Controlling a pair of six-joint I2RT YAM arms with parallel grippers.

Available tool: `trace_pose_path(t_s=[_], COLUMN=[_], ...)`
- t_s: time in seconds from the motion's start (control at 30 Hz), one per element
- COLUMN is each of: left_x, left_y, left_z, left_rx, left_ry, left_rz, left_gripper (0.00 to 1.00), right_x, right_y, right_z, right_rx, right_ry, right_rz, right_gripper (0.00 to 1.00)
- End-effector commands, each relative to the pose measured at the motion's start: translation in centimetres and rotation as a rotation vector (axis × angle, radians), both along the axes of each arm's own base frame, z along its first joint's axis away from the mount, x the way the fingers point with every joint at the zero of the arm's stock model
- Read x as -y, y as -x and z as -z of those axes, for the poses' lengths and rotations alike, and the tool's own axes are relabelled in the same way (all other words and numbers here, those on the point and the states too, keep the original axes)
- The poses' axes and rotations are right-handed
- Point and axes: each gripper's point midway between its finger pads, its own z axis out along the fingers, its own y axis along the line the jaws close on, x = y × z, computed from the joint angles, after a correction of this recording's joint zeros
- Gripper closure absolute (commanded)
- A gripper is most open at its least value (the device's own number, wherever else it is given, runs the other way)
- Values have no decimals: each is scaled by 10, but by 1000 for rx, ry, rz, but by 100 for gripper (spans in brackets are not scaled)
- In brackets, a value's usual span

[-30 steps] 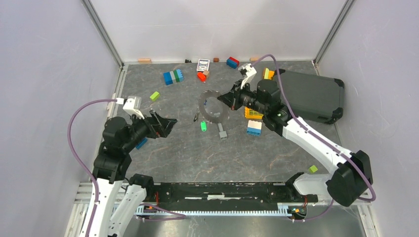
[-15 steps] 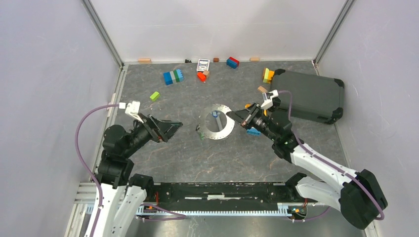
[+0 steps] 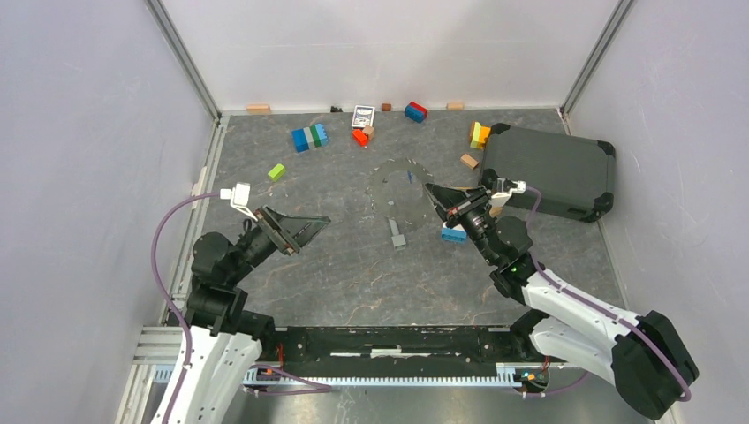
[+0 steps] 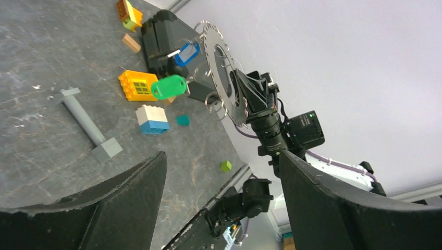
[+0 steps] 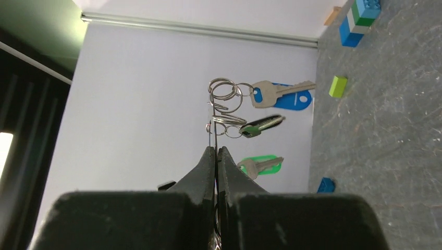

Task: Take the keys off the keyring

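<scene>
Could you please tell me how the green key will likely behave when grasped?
Hanging loose from the keyring held by the right gripper, the green key will probably swing or twist away when nudged. It looks thin and small, so likely light yet stiff. Its flat head may grip best.

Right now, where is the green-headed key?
In the left wrist view, the green-headed key hangs in the air off the toothed disc that the right gripper's shut jaws hold, lower than the blue-tagged key.
</scene>
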Motion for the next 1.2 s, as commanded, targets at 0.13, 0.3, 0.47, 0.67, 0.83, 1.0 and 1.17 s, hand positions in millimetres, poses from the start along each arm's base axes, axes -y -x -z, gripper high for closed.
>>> trace_pose_path(t_s=[0.13, 0.3, 0.47, 0.67, 0.83, 1.0, 1.17], left_x=[40, 72, 78, 82, 79, 71, 72], left_y=[5, 7, -4, -12, -16, -16, -15], left_z=[-11, -7, -3, -13, -22, -29, -14], left_rx=[24, 36, 35, 53, 82, 106, 78], left_ry=[34, 0, -6, 5, -42, -102, -144], left_rz=[90, 125, 101, 87, 61, 32, 49], left_gripper=[18, 19, 19, 21, 21, 21, 23], right_x=[10, 8, 6, 3, -2, -8, -16], right_y=[-5, -3, 2, 11, 20, 29, 38], right_z=[-29, -22, -22, -21, -15, -12, -20], right_rx=[33, 21, 25, 38, 42, 57, 94], right_ry=[-130, -117, -107, -88, -57, -14, 5], right_rz=[66, 59, 34, -6, -51, -105, -168], right_gripper=[100, 100, 100, 100, 100, 100, 100])
